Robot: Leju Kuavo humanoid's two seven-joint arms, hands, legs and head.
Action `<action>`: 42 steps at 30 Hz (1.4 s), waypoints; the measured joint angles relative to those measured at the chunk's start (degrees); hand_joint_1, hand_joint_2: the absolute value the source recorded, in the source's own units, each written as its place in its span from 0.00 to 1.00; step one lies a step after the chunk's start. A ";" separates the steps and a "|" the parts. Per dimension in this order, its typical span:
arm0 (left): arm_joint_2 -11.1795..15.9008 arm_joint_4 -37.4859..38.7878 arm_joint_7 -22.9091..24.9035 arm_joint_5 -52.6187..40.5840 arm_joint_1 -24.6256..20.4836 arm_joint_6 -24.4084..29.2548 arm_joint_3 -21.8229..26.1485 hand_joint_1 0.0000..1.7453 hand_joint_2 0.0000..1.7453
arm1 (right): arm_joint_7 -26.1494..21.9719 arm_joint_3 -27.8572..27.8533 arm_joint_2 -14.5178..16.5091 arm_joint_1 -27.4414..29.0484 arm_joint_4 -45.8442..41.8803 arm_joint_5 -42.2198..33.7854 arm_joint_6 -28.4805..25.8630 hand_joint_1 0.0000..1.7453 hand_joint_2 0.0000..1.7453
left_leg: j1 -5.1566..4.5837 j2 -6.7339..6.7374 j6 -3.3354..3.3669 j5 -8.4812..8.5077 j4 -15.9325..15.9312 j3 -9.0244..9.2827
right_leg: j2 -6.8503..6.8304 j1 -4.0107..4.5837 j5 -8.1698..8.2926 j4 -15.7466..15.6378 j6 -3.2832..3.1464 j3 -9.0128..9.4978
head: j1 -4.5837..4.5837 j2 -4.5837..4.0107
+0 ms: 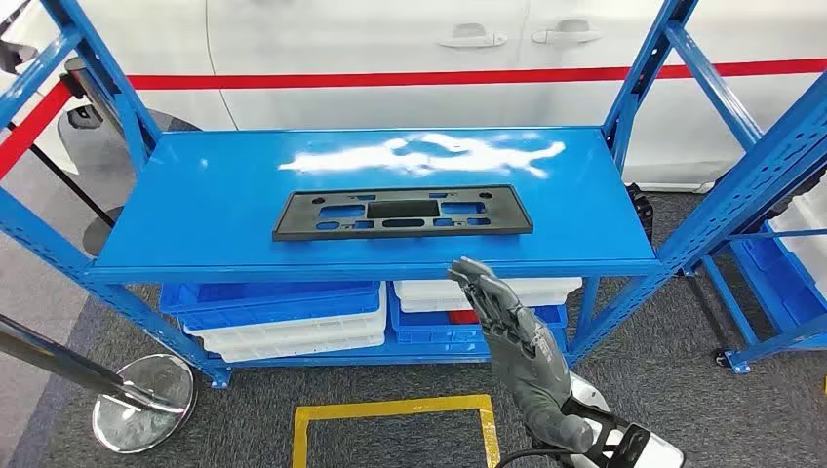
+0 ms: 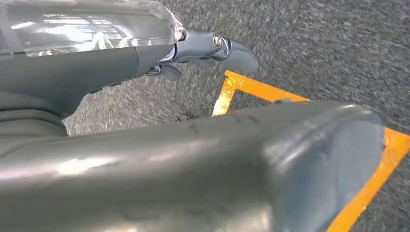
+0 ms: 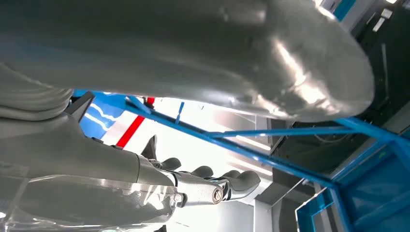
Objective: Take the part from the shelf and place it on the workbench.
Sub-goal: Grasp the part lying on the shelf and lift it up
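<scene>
The part is a flat black plastic plate with several cut-outs, lying across the middle of the blue shelf top. My right hand is raised in front of the shelf's front edge, just below and to the right of the plate, with its fingers stretched out and nothing in them. It does not touch the plate. In the right wrist view the same hand's fingers point out toward the blue frame. My left hand hangs over grey carpet with its fingers loosely extended and holding nothing.
Blue uprights and diagonal braces frame the shelf on both sides. Blue and white bins are stacked on the lower level. A white car body with a red barrier belt in front of it stands behind. Yellow floor tape and a chrome stanchion base lie near my feet.
</scene>
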 joint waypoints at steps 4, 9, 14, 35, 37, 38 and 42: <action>0.05 0.00 -0.08 -0.20 0.08 -0.02 -0.09 0.00 0.00 | -0.02 0.01 -0.15 -0.04 0.35 0.51 -0.60 0.00 0.00 | 0.30 -1.38 -0.90 -3.88 8.88 -4.47 | 0.21 -0.34 -0.46 -0.44 -0.73 1.07 | -0.02 0.00; 0.25 -0.01 -0.13 -0.46 0.45 -0.19 -0.67 0.00 0.00 | 0.14 0.35 -0.20 -0.36 1.88 0.69 -1.33 0.00 0.00 | 0.78 -1.54 -1.55 0.18 11.58 -9.20 | 1.10 -0.48 -1.98 -0.39 -0.47 2.94 | -0.02 0.00; 0.37 0.00 -0.16 -0.59 0.29 -0.29 -0.87 0.00 0.00 | 0.95 1.41 -0.22 -1.38 2.98 1.31 -2.07 0.00 0.00 | 0.49 -1.99 0.06 4.37 1.13 -5.24 | 1.52 -0.25 -3.47 -0.43 1.13 4.22 | -0.02 0.00; 0.56 0.05 2.52 -1.24 0.51 1.95 -1.01 0.00 0.00 | 1.11 4.04 -0.49 -1.48 6.84 1.80 -6.08 0.00 0.00 | 0.50 -1.73 -1.10 -3.96 10.75 -6.19 | 0.54 -0.12 -0.43 -0.52 -1.05 0.94 | -0.02 0.00; 0.68 0.05 2.79 -1.26 0.79 2.15 -1.01 0.00 0.00 | 1.17 4.30 -0.50 -1.17 7.12 2.03 -6.18 0.00 0.00 | 0.62 -1.72 -1.47 -4.67 16.31 -10.22 | 0.68 -0.08 -1.02 -0.50 -1.12 1.55 | -0.02 0.00; 0.74 0.05 2.92 -1.25 0.92 2.23 -1.01 0.00 0.00 | 1.25 4.40 -0.50 -1.07 7.27 2.16 -6.21 0.00 0.00 | 0.64 -1.72 -1.54 -3.23 16.04 -10.83 | 0.79 -0.08 -1.37 -0.49 -1.07 1.98 | -0.02 0.00; 0.97 0.05 3.44 -1.10 1.11 2.77 -1.02 0.00 0.00 | 2.23 4.84 -0.50 -1.09 7.96 2.78 -6.22 0.00 0.00 | 0.43 -1.81 -0.82 5.24 3.05 -6.60 | 1.08 0.09 -2.99 -0.37 -0.35 3.88 | -0.02 0.00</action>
